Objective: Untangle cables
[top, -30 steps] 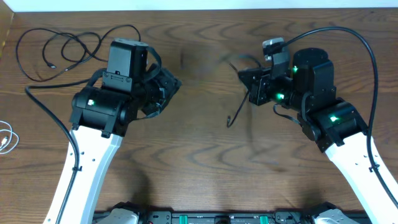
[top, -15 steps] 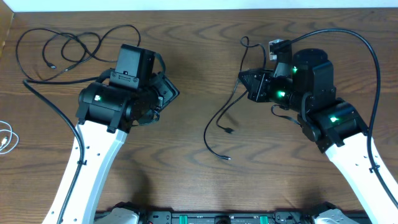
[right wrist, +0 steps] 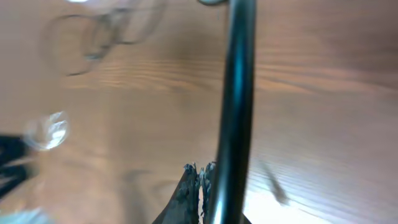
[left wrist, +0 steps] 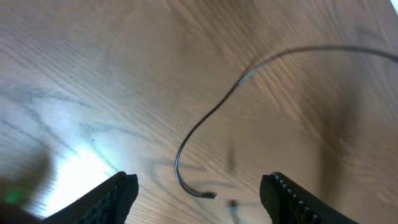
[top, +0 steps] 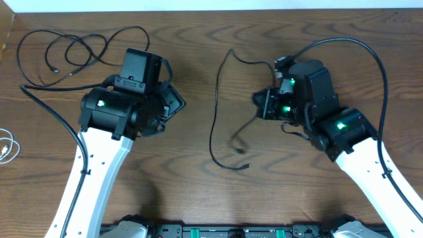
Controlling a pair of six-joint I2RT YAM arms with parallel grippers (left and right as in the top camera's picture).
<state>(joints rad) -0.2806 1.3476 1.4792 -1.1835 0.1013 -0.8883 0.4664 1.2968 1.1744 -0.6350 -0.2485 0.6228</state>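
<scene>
One long black cable [top: 213,125] arcs from my right gripper [top: 259,106] up and over, then down the table's middle to a plug end [top: 246,166]. That gripper [right wrist: 199,177] is shut on it; the cable [right wrist: 239,93] runs blurred past the closed jaws. My left gripper [top: 177,102] is open and holds nothing; its fingers [left wrist: 118,194] stand wide above the same cable [left wrist: 208,118] and its plug [left wrist: 209,195]. A second black cable [top: 66,53] lies looped at the far left. The white cable [top: 6,147] sits at the left edge.
Thick black cords [top: 380,73] run from the arm bodies to their bases and arch over the right side. The table's far edge [top: 211,9] is close behind both arms.
My left gripper has opened and drawn back slightly. The black cable swung from a blur between the grippers into a long arc on the table. My right arm lowered slightly, still shut.
</scene>
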